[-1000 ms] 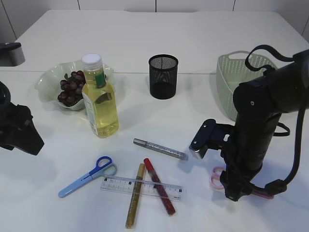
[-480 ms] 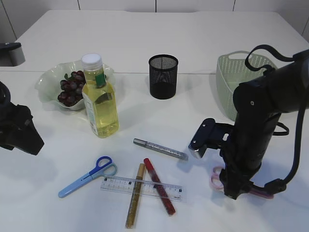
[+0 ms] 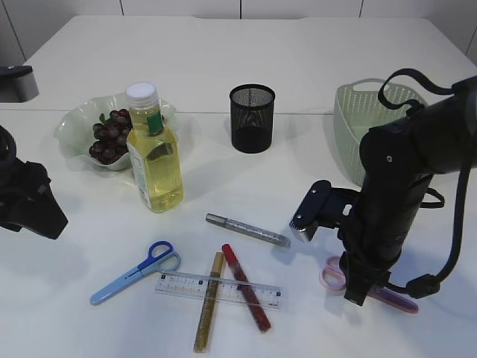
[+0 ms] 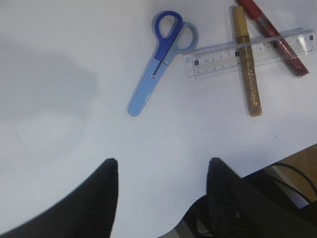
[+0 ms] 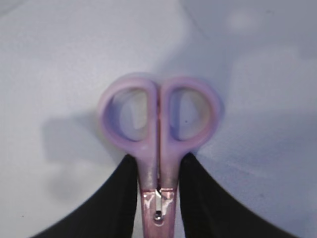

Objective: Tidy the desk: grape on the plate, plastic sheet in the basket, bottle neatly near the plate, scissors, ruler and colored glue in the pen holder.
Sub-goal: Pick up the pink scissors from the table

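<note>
Squeezing the pink plastic scissors (image 5: 158, 144) just below their handle loops, the right claw (image 5: 157, 181) holds them lying flat on the white counter (image 3: 298, 164).

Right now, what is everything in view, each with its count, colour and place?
plate: 1, pale green, far left
grapes: 1 bunch, dark red, on plate
bottle: 1, yellow liquid, white cap, beside plate
pen holder: 1, black mesh, centre back
basket: 1, light green, right back
glue sticks: 3, silver, gold, red, front centre
ruler: 1, clear, on top of gold and red sticks
blue scissors: 1, front left
pink scissors: 1, front right
left claw: open, above bare table
right claw: closed on pink scissors
</note>
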### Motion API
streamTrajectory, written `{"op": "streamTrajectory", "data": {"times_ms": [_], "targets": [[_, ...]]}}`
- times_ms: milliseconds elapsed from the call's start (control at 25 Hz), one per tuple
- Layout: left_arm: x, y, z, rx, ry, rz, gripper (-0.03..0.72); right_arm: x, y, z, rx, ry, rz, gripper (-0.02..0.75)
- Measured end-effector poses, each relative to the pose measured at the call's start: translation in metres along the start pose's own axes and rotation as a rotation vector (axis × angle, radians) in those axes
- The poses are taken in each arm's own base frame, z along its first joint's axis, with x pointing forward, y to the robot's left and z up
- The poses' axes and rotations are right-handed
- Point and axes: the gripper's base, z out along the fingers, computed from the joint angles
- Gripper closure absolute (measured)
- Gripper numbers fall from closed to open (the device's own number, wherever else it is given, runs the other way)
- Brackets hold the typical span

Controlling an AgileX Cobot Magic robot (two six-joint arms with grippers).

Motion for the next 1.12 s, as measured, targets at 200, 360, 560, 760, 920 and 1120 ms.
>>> {"op": "streamTrajectory", "data": {"times_ms": [200,360,560,760,920,1120], "targets": [[0.0000,0.0000,0.0000,0.000,0.000,0.000,0.272,0.0000,0.0000,0.0000,0.000,0.000,-0.002,0.500],[0.0000,0.0000,0.0000,0.000,0.000,0.000,0.272,0.0000,0.0000,0.0000,0.000,0.000,-0.002,0.500],[0.0000,0.0000,0.0000,0.000,0.000,0.000,0.272,0.0000,0.0000,0.0000,0.000,0.000,-0.002,0.500],[0.0000,0.0000,0.0000,0.000,0.000,0.000,0.272,-0.0004,0.0002,0.0000,-0.002,-0.004,0.003,0.524],[0.0000,0.0000,0.0000,0.000,0.000,0.000,0.273,-0.0012,0.0004,0.0000,-0.004,-0.013,0.010,0.532],[0.0000,0.0000,0.0000,0.000,0.000,0.000,0.273,-0.0024,0.0015,0.0000,-0.016,-0.026,0.030,0.532]]}}
